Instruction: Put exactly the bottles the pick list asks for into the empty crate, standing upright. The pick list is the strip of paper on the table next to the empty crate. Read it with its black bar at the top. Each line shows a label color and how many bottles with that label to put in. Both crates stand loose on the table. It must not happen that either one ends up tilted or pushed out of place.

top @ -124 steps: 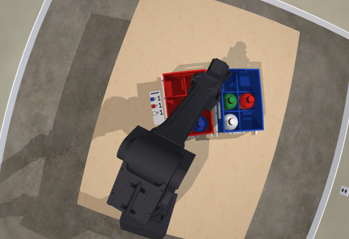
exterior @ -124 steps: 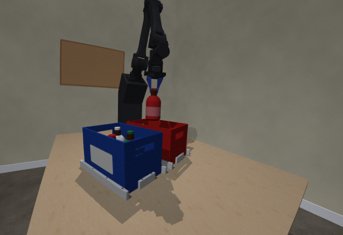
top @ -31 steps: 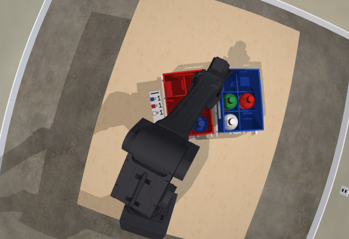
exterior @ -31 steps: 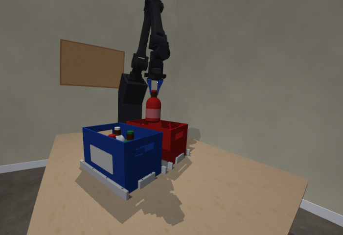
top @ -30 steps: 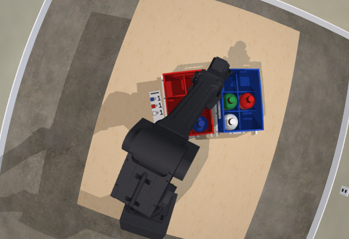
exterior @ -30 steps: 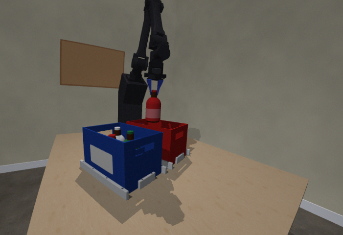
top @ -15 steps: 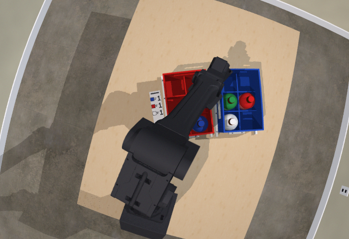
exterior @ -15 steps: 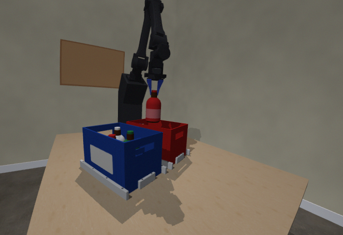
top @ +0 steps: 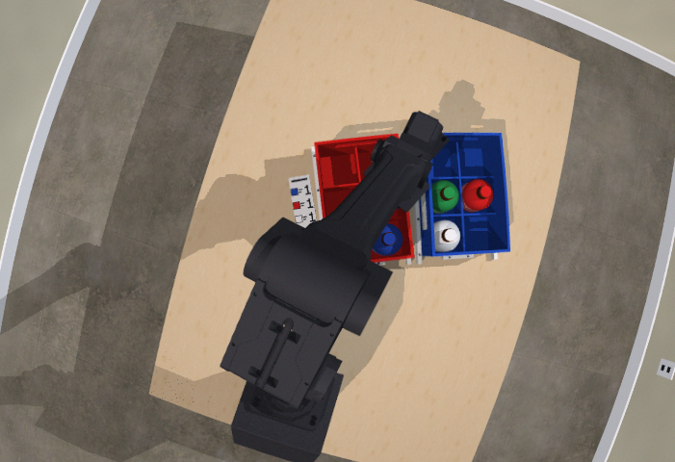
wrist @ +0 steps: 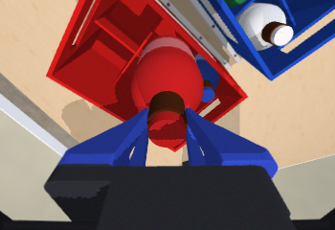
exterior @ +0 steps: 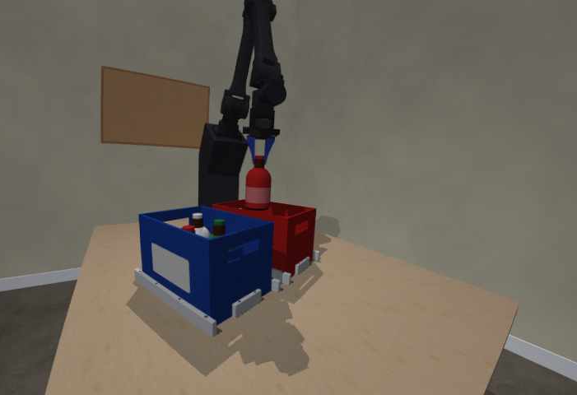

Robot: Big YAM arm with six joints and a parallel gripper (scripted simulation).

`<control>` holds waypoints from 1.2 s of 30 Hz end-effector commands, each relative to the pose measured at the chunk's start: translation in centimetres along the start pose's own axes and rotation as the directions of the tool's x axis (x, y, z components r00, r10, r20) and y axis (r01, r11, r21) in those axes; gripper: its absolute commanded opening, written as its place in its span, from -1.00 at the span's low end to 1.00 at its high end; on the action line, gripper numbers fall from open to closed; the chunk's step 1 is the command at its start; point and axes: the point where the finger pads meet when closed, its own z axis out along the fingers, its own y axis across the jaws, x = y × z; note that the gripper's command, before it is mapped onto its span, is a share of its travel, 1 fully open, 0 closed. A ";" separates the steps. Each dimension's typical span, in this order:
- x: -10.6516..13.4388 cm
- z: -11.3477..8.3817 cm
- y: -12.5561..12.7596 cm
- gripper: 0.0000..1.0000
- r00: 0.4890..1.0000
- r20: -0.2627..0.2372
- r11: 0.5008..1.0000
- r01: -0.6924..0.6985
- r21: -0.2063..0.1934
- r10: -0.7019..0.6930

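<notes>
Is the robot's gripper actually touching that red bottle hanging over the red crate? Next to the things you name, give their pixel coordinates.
Touching. The wrist view shows the gripper's (exterior: 259,161) (wrist: 167,111) two blue fingers pressed against either side of the held red bottle's (exterior: 258,188) (wrist: 167,77) neck.

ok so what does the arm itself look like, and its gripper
The six-joint arm is matte black, with chunky rounded joint housings, flat-sided links and a rod-like tube along one segment. The parallel gripper has a black, blocky body and two blue, tapering fingers. I can make out no lettering on either.
</notes>
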 end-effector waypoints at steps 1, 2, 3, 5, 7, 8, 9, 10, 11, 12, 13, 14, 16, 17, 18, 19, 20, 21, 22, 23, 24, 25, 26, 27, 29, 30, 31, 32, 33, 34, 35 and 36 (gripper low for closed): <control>-1.6 -0.7 0.6 -1.00 0.999 0.045 1.000 -0.004 -0.011 0.005; -0.9 -0.1 0.4 -1.00 1.000 0.030 1.000 -0.005 -0.007 0.006; -0.3 0.2 0.2 -1.00 1.000 0.019 1.000 -0.006 -0.004 0.006; -0.7 -0.3 0.5 -1.00 0.999 0.039 1.000 -0.002 -0.012 0.002; -1.8 -0.4 0.9 -1.00 0.998 0.057 1.000 0.001 -0.018 0.000; -1.9 -0.2 0.9 -1.00 0.999 0.054 1.000 0.000 -0.016 0.001; -1.8 0.1 0.7 -1.00 0.999 0.050 1.000 -0.003 -0.013 0.003; -1.7 0.1 0.6 -1.00 0.999 0.051 1.000 -0.005 -0.012 0.006; -1.6 0.1 0.5 -1.00 0.999 0.054 1.000 -0.005 -0.012 0.006; -1.4 0.1 0.5 -1.00 0.999 0.053 1.000 -0.004 -0.013 0.005; -1.1 0.4 0.5 -1.00 0.999 0.046 1.000 -0.004 -0.012 0.005; -0.9 0.7 0.4 -1.00 0.999 0.039 1.000 -0.004 -0.010 0.005; -0.9 0.7 0.4 -1.00 0.999 0.039 1.000 -0.004 -0.010 0.005; -1.2 0.4 0.6 -1.00 0.999 0.052 1.000 0.000 -0.015 0.001; -0.9 0.6 0.6 -1.00 0.999 0.047 1.000 -0.001 -0.013 0.002; -0.8 1.1 0.5 -1.00 0.999 0.038 1.000 -0.002 -0.011 0.002; -0.7 1.5 0.5 -1.00 1.000 0.030 1.000 -0.003 -0.008 0.003; -0.6 1.6 0.4 -1.00 1.000 0.028 1.000 -0.004 -0.008 0.004; -0.6 1.4 0.4 -1.00 0.999 0.036 1.000 -0.004 -0.009 0.005; -0.8 1.1 0.4 -1.00 0.999 0.047 1.000 -0.004 -0.012 0.004; -1.1 1.1 0.6 -1.00 0.999 0.053 1.000 -0.003 -0.014 0.003; -1.5 1.1 0.7 -1.00 0.998 0.058 1.000 -0.001 -0.016 0.002; -1.4 1.7 0.7 -1.00 0.999 0.048 1.000 -0.001 -0.014 0.002; -1.2 2.1 0.7 -1.00 0.999 0.039 1.000 -0.001 -0.012 0.002; -1.4 1.8 0.6 -1.00 0.999 0.051 1.000 -0.003 -0.013 0.003; -1.6 1.5 0.7 -1.00 0.998 0.060 1.000 -0.002 -0.016 0.003; -1.6 1.6 0.7 -1.00 0.998 0.061 1.000 -0.001 -0.017 0.002; -1.6 1.6 0.7 -1.00 0.998 0.061 1.000 -0.001 -0.017 0.002; -1.6 1.6 0.7 -1.00 0.998 0.061 1.000 -0.001 -0.017 0.002; -1.4 1.9 0.7 -1.00 0.998 0.056 1.000 0.001 -0.016 0.000; -0.9 2.6 0.5 -1.00 0.999 0.038 1.000 -0.001 -0.011 0.002; -0.5 3.1 0.4 -1.00 1.000 0.027 1.000 -0.003 -0.008 0.003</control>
